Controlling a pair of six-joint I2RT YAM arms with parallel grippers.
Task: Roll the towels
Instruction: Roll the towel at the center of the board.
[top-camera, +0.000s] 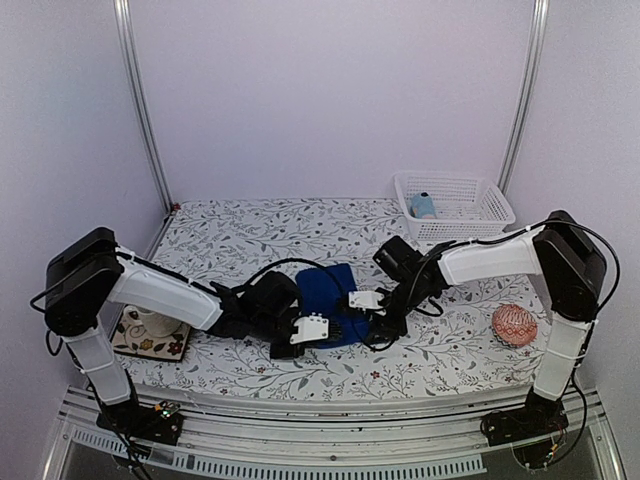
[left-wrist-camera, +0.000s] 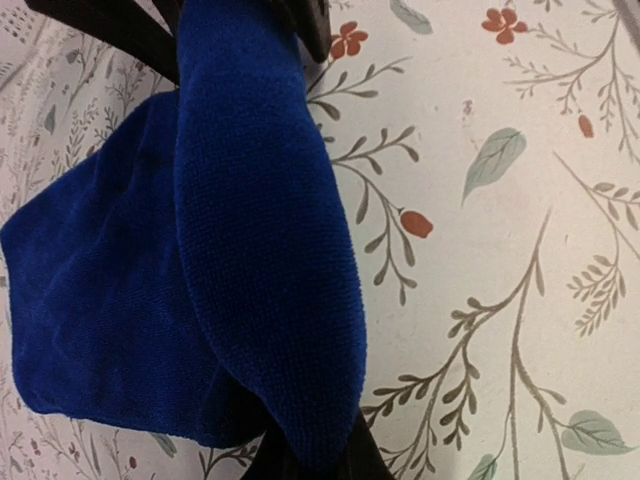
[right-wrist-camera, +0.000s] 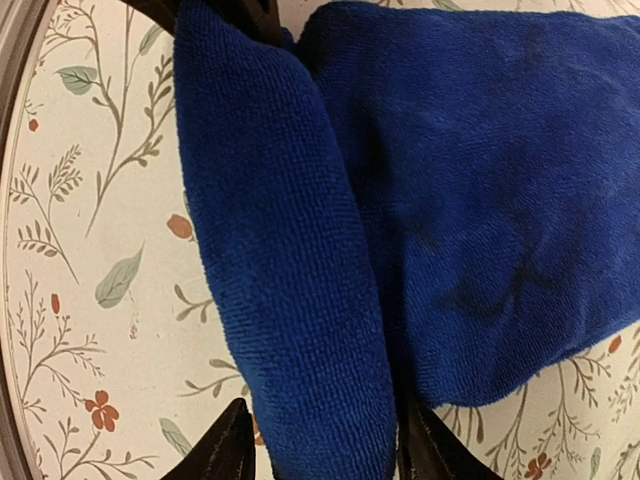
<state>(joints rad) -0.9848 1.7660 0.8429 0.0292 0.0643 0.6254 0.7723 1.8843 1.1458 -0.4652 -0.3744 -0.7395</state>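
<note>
Robot test cell in a lab. Boxed in by plain white walls and aluminium posts, with two arms bolted at a floral-covered bench.

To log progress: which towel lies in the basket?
The small light-blue cloth, inside the white plastic basket; the royal-blue cloth lies on the floral table.

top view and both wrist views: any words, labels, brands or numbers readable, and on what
No text can be read in any view.
Light-blue towel in the white basket: marks too small to read.
Royal-blue towel: plain, no label showing.
Tablecloth: leaf print only.
</note>
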